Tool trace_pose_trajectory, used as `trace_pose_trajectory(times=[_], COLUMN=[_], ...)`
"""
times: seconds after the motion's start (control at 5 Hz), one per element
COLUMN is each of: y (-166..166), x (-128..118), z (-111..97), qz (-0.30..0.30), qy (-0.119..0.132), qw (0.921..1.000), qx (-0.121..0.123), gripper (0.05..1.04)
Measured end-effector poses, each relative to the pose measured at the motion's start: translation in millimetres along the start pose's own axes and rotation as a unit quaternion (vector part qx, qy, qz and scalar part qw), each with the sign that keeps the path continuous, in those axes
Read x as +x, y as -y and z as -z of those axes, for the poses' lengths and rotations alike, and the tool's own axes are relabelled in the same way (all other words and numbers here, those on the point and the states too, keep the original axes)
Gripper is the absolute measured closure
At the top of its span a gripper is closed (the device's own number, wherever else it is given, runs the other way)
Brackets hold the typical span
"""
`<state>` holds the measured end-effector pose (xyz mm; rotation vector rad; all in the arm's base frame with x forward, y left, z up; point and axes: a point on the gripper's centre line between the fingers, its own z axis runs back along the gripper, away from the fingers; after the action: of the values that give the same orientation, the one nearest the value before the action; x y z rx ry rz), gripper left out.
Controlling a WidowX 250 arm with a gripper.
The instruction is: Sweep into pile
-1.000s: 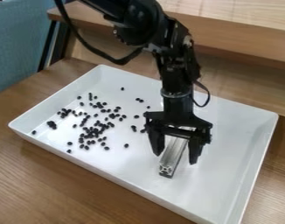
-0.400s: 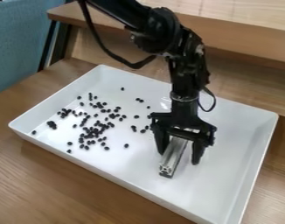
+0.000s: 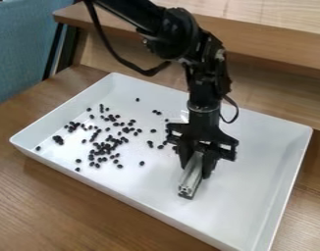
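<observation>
My black gripper (image 3: 196,169) hangs over the right half of the white tray (image 3: 254,196), shut on a silver metal bar (image 3: 190,181). The bar lies on the tray floor, one finger on each side of it, its near end pointing toward the camera. Many small black beans (image 3: 105,147) are scattered over the left half of the tray, densest left of centre. Several loose ones lie just left of the gripper, and part of the bar is hidden behind it.
Raised tray walls surround the work area. The tray stands on a brown wooden table (image 3: 64,206). Behind it is a wooden ledge (image 3: 274,44), and a blue chair back (image 3: 25,44) is at the upper left.
The gripper has first shifted slightly right, then a little back left, and its fingers have closed from wide apart onto the bar. The beans and bar look unmoved.
</observation>
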<state>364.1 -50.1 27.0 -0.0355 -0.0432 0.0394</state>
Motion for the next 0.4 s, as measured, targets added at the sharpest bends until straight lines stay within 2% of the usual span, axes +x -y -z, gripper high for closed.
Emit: trace_pose_trajectory(times=[0.2,0.4], y=[-8,-30], x=[-10,-24], z=[1,0], qz=[0.029,0.052], qy=[-0.023,-0.047], qw=[0.9993,0.9974], qx=[0.003,0.016], gripper=[0.685,0.685])
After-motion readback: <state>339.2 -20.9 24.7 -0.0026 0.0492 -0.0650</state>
